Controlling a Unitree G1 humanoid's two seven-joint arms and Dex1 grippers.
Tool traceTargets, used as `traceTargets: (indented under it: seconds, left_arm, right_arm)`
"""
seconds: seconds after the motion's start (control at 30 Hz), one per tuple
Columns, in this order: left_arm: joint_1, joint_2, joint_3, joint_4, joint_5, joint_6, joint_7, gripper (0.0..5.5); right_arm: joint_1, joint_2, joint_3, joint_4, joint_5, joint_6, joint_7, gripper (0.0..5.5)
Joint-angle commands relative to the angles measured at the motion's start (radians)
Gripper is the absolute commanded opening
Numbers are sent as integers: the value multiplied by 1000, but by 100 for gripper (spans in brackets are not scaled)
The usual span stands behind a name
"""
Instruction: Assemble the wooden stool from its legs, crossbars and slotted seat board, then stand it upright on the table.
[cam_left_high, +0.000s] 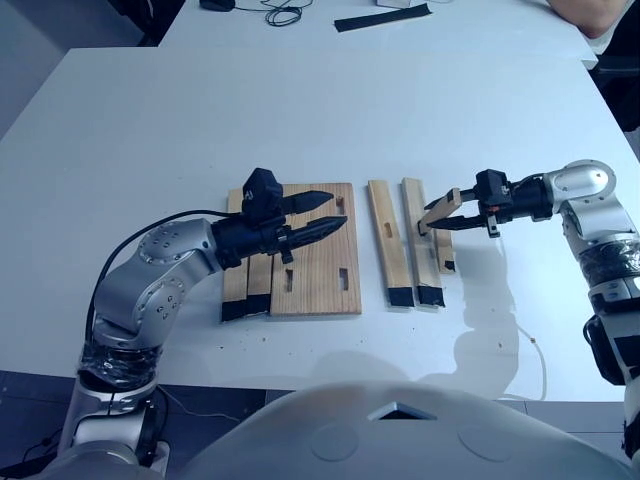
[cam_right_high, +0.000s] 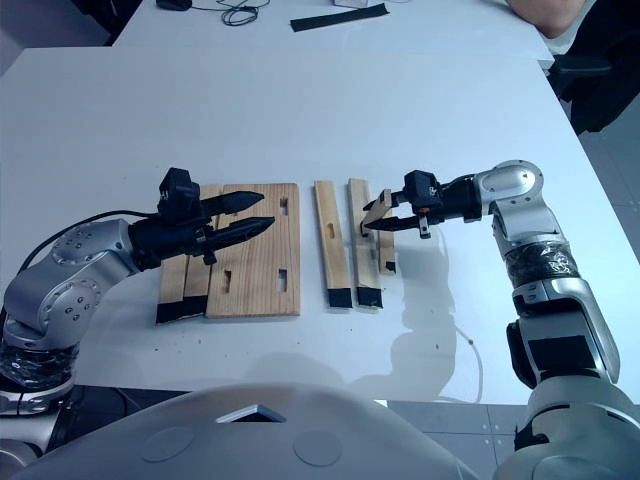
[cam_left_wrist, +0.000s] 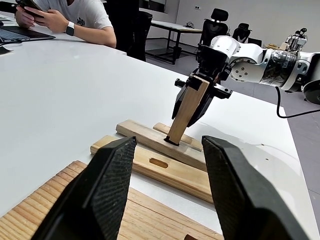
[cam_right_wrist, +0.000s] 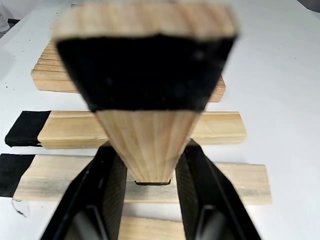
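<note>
The slotted seat board (cam_left_high: 318, 262) lies flat mid-table, with two black-tipped legs (cam_left_high: 245, 285) tight against its left side. Above the board's far left part my left gripper (cam_left_high: 328, 213) hovers open and holds nothing; its fingers (cam_left_wrist: 100, 195) frame the scene. Two more legs (cam_left_high: 386, 245) lie side by side to the right. My right gripper (cam_left_high: 432, 224) is shut on a short crossbar (cam_left_high: 441, 207), tilted with its lower end in the slot of the right-hand leg (cam_left_high: 421, 262). Close up, that crossbar (cam_right_wrist: 150, 100) sits between the fingers (cam_right_wrist: 107, 190). Another short crossbar (cam_left_high: 446, 255) lies beside that leg.
A black strip (cam_left_high: 382, 18), cables (cam_left_high: 283, 12) and a dark mouse (cam_left_high: 217, 4) lie at the table's far edge. A person's arm (cam_left_high: 590, 12) rests at the far right corner. Bare white tabletop (cam_left_high: 300, 110) stretches behind the parts.
</note>
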Motion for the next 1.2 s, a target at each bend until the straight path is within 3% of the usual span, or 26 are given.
traceTargets:
  seconds: [0.03, 0.23, 0.5, 0.8, 0.97, 1.2]
  left_arm:
    - [-20, 9, -7, 11, 15, 1, -5, 243]
    - [-26, 8, -11, 19, 16, 2, -8, 243]
    - [-29, 8, -9, 32, 28, -11, -7, 243]
    - [-16, 0, -2, 29, 39, -33, 10, 243]
    - [-2, -7, -3, 29, 46, -45, 22, 243]
    - [7, -9, -4, 23, 45, -50, 19, 243]
  right_arm:
    - [111, 40, 80, 49, -119, 77, -38, 130]
    - [140, 108, 81, 97, -180, 36, -191, 221]
    - [145, 86, 48, 131, -169, -10, -226, 337]
    - [154, 14, -82, -187, 26, 237, -106, 339]
    - [147, 2, -131, -312, 71, 333, -108, 264]
    - [156, -18, -177, -447, 113, 439, -115, 260]
